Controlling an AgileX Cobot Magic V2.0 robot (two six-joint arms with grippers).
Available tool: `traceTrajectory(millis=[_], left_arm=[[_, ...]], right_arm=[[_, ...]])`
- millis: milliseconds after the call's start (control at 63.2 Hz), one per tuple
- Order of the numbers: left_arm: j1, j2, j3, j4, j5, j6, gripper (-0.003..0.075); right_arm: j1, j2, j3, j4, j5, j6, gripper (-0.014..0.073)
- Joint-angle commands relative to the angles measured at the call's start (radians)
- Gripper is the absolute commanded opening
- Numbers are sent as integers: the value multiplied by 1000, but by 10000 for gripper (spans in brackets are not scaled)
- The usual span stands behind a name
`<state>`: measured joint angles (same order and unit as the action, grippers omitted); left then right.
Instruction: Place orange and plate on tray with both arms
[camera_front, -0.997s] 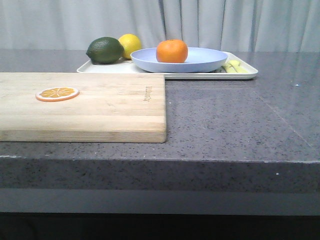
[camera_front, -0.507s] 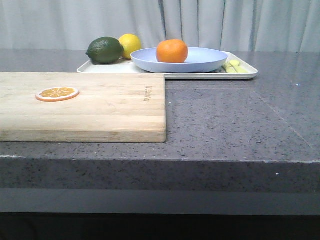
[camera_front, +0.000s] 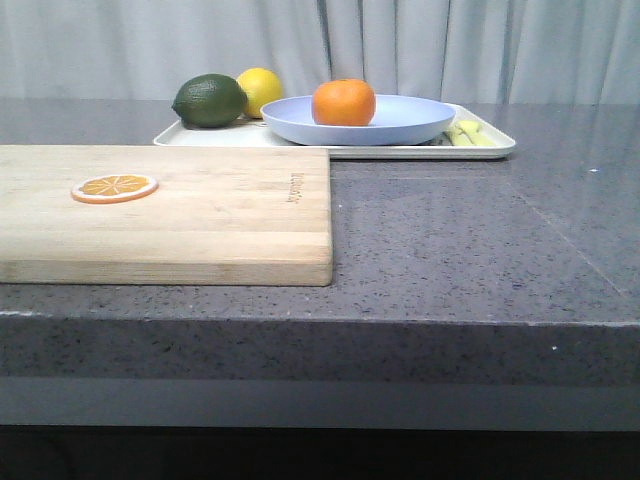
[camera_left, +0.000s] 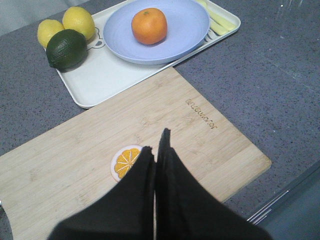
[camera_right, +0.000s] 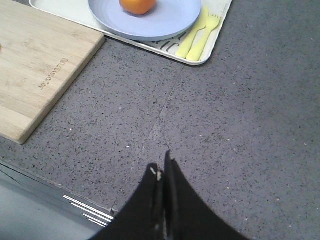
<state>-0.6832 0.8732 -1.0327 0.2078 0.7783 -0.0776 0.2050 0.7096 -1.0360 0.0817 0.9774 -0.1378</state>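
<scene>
Both your grippers, left (camera_left: 156, 145) and right (camera_right: 161, 170), are closed empty; round bright orange (camera_front: 343, 102) sits in pale lavender-blue plate (camera_front: 400, 125) on cream-white rectangular tray (camera_front: 480, 148) at 12 o'clock

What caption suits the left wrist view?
Shut left gripper above the cutting board; orange on plate on tray.

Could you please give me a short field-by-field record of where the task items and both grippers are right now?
orange: sitting in the plate
plate: resting on the tray
tray: on the counter beyond the cutting board, also carrying two lemons, an avocado and yellow cutlery
left gripper: jaws shut, empty, above the cutting board near the orange slice
right gripper: jaws shut, empty, over bare counter
</scene>
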Motion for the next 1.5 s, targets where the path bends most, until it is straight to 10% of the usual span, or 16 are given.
traceTrajectory(millis=[0,807,1488], left_arm=[[10,-26,-4,4,-73,-1,-20],[531,-737,849,-228,-666,-1,-20],[562,-896,1067,-293,-814,-5,-20]], right_arm=[[0,7,-22,-10,-73,-4,-65],[0,7,-22,-10,-73,-4,-65],[0,6,-22,-10,-72,-4,-65]])
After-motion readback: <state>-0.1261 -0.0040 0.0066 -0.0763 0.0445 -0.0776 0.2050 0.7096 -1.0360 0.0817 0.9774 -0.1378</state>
